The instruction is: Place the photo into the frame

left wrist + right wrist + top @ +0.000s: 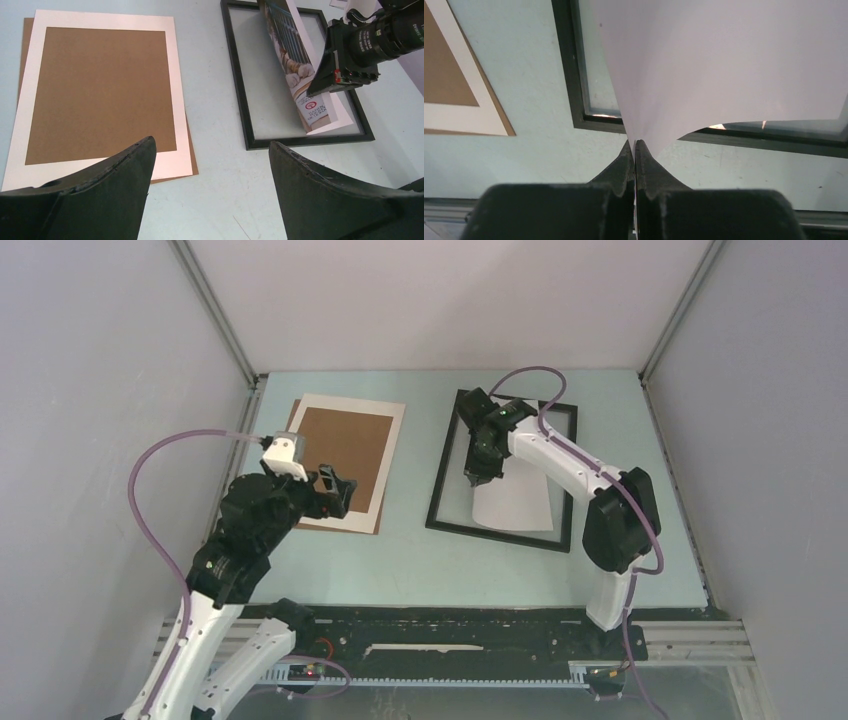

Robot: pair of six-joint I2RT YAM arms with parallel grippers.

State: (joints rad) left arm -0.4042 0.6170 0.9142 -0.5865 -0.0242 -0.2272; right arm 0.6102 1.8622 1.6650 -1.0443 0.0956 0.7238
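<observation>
Pale table (pixel 420 560): right fingers (pixel 623 170) pinch photo (pixel 724 65) over frame (pixel 566 75); left fingers (pixel 120 175) spread near mat (pixel 175 90) on cardboard (pixel 100 90).

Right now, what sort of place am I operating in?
Most likely a lab robot cell, not a home or shop: plain grey panels on aluminium posts box in a pale green table, and a metal mounting rail runs along its near edge.
</observation>
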